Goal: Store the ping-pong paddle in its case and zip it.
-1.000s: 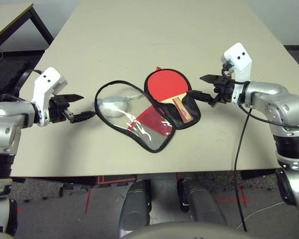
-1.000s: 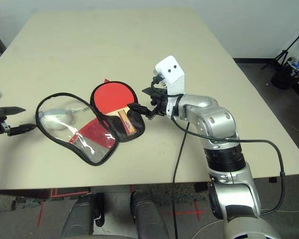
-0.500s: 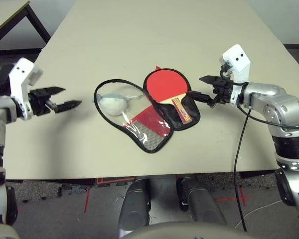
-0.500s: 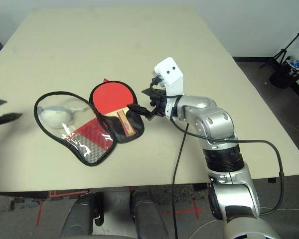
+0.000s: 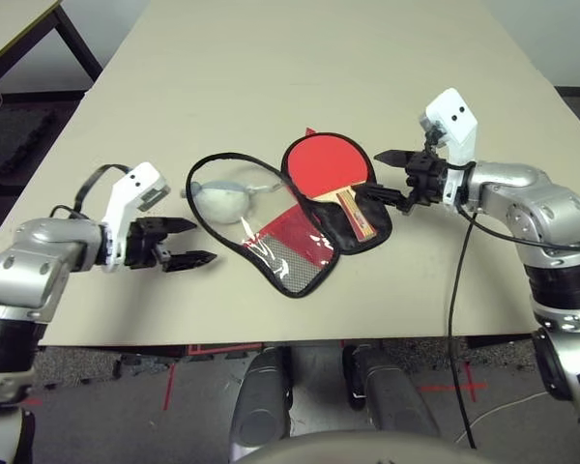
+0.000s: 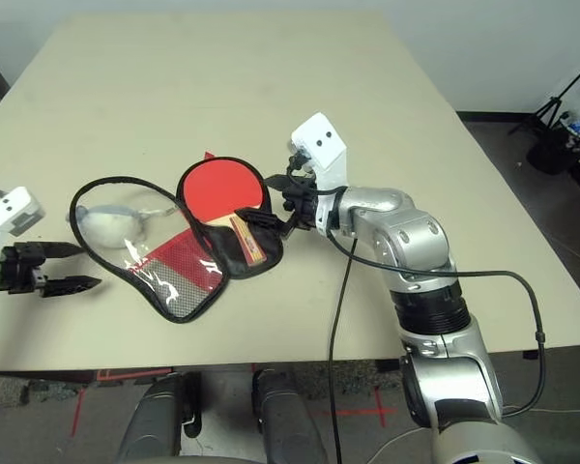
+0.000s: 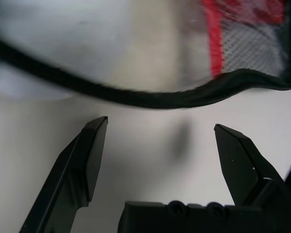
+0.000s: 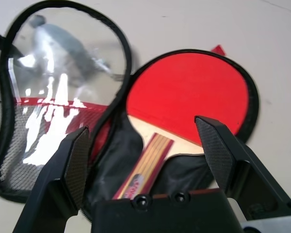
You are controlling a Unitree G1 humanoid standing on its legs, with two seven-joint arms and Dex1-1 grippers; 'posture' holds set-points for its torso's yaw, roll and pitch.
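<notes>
We see a beige counter (image 5: 271,77) with the case (image 5: 280,227) lying open and flat near its front edge, its two halves spread side by side. The ping-pong paddle (image 5: 327,172) rests in the half on our right, red face up against the black lining, its wooden handle pointing toward us. The other half, a clear panel edged in black trim, lies to the left with the white pom-pom (image 5: 218,205) showing at it. Our left pincer (image 5: 191,243) hovers low just beside the left rim of the clear flap, fingers apart and holding nothing. Our right pincer (image 5: 387,174) sits at the far-right edge of the case, near the paddle's handle, also spread apart and empty. We judge the paddle to be seated and the next step to be folding the clear flap over it before zipping. The soft flap could slip out of a shallow pinch, or the whole case could slide across the smooth counter if the right pincer does not steady it. The pom-pom could end up trapped in the seam and jam the zip. The paddle could also shift off its half as the flap swings over.
</notes>
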